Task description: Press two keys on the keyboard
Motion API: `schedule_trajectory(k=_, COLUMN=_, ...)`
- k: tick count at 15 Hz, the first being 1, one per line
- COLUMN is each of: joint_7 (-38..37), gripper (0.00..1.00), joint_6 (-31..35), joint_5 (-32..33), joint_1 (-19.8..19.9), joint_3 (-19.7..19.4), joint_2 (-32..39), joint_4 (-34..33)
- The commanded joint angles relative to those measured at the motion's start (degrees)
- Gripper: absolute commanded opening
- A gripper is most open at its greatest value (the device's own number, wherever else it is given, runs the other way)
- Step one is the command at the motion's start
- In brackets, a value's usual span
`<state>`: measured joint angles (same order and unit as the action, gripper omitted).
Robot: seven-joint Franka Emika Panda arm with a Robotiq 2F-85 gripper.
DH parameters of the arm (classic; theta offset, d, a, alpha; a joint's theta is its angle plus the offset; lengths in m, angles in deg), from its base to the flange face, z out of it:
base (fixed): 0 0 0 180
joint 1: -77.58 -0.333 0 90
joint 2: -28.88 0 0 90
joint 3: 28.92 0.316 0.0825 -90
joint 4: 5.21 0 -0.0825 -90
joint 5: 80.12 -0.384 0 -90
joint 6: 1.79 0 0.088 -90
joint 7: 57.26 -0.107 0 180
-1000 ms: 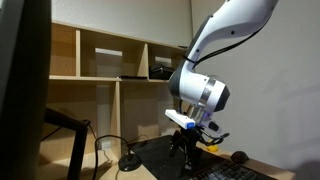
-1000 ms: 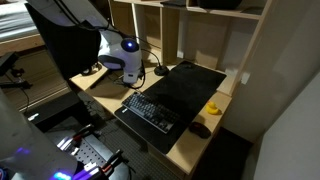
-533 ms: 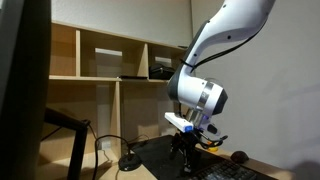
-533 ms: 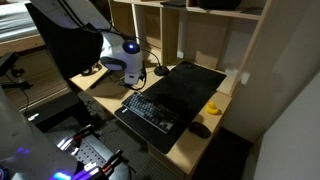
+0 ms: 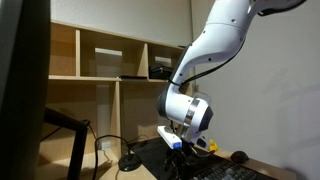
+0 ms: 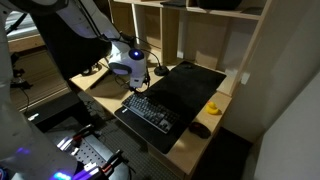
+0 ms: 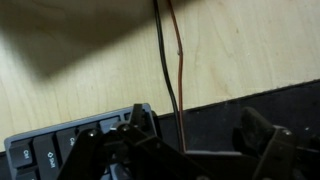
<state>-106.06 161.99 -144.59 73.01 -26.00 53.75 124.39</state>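
Gripper (image 7: 196, 138) low over one end of the keyboard (image 6: 151, 112).
Its fingers stand apart, holding nothing; the keyboard lies near the front of the desk (image 7: 240, 50), by the black mat (image 6: 190, 85).

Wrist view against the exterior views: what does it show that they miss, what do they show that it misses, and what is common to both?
Only the wrist view: two thin cables running across the bare wood, and the corner keys of the keyboard close up. Only the exterior views: the keyboard's full length, the shelves, a yellow item and what looks like a mouse on the desk. Shared: the keyboard, the black mat, and the pincer low over the keyboard's end.
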Motion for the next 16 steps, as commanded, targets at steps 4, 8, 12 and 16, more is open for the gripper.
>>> schedule_trajectory(k=4, joint_7=0.92, gripper=1.0, joint_6=2.45, joint_5=-2.57, joint_1=0.48, joint_3=0.64, joint_2=4.31, joint_4=-3.05)
schedule_trajectory(k=8, joint_7=0.18, gripper=1.0, joint_6=0.95, joint_5=-2.2, joint_1=-0.5, joint_3=-0.9, joint_2=-2.89, joint_4=2.21)
schedule_trajectory(k=12, joint_7=-5.76, gripper=1.0, joint_6=-4.01, joint_5=7.57, joint_1=-0.72, joint_3=-5.23, joint_2=-13.98, joint_4=9.95)
schedule_trajectory(k=16, joint_7=-9.38, gripper=1.0, joint_6=-6.92, joint_5=14.17, joint_1=1.21, joint_3=-5.9, joint_2=-15.29, joint_4=9.19)
